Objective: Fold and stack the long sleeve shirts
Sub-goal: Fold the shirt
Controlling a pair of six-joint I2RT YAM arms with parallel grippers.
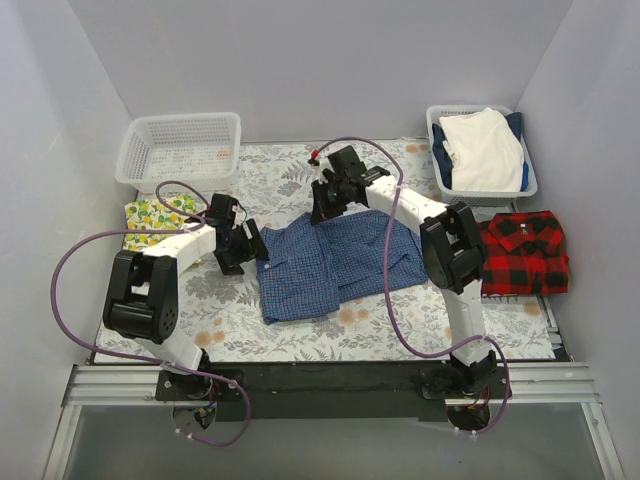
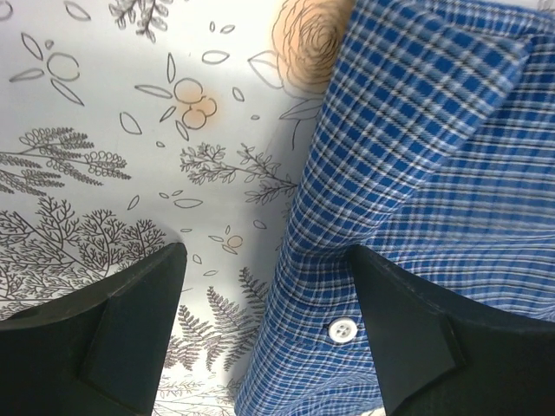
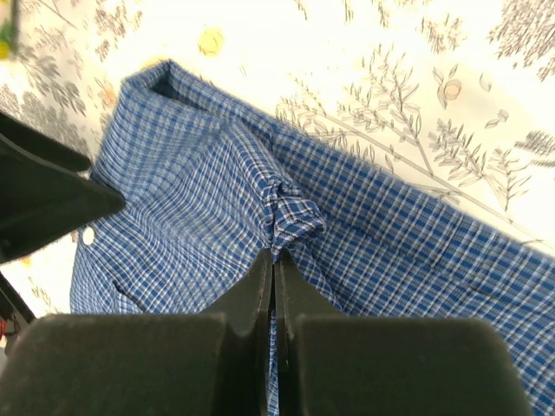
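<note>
The blue checked shirt (image 1: 335, 262) lies partly folded in the middle of the table. My right gripper (image 1: 322, 205) is shut on a pinch of its cloth (image 3: 290, 224) at the far edge and lifts it slightly. My left gripper (image 1: 243, 252) is open at the shirt's left edge; in the left wrist view the cuff with a white button (image 2: 342, 330) lies between the fingers (image 2: 139, 329). The red-and-black plaid shirt (image 1: 524, 252) lies folded at the right side of the table.
An empty white basket (image 1: 180, 150) stands at the back left. A grey basket (image 1: 480, 155) at the back right holds a white garment. A yellow lemon-print cloth (image 1: 152, 218) lies folded at the left. The table has a floral cover (image 1: 300, 330).
</note>
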